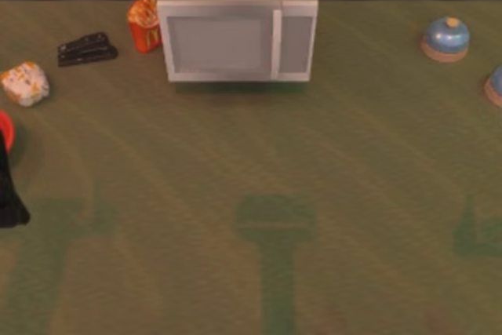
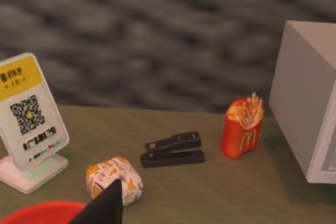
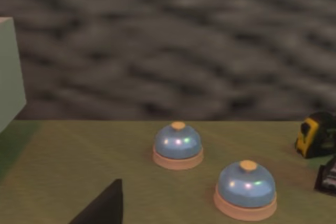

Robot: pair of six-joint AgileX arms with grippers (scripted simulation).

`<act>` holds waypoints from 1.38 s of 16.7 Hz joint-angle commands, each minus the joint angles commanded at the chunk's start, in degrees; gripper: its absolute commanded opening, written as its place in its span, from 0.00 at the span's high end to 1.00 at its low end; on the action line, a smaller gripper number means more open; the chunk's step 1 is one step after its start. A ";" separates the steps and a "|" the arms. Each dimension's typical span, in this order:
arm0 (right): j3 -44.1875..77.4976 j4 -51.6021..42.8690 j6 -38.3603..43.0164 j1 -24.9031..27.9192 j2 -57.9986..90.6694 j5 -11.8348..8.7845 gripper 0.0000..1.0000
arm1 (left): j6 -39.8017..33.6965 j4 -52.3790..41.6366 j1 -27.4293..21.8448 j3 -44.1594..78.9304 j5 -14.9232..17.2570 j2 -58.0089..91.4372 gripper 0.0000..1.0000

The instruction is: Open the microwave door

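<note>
The boxy white-grey microwave (image 1: pixel 238 20) stands at the tabletop's twelve o'clock edge, its light-grey framed door with the translucent grey window (image 1: pixel 222 43) shut flush and the narrow control strip (image 1: pixel 296 43) at its three o'clock side. Neither arm is near it: the left gripper (image 1: pixel 9 190) is parked at nine o'clock, the right is unseen from above, and how far either's jaws are open cannot be told. The door's edge beside the strip is judged the likely place to be hooked and swung outward in an arc, clear of the red fries carton (image 1: pixel 144 23) at the microwave's nine o'clock side.
</note>
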 joint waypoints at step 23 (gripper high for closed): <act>0.00 0.00 0.00 0.00 0.00 0.00 0.00 | -30.01 -32.22 -35.44 92.88 -21.41 111.38 0.00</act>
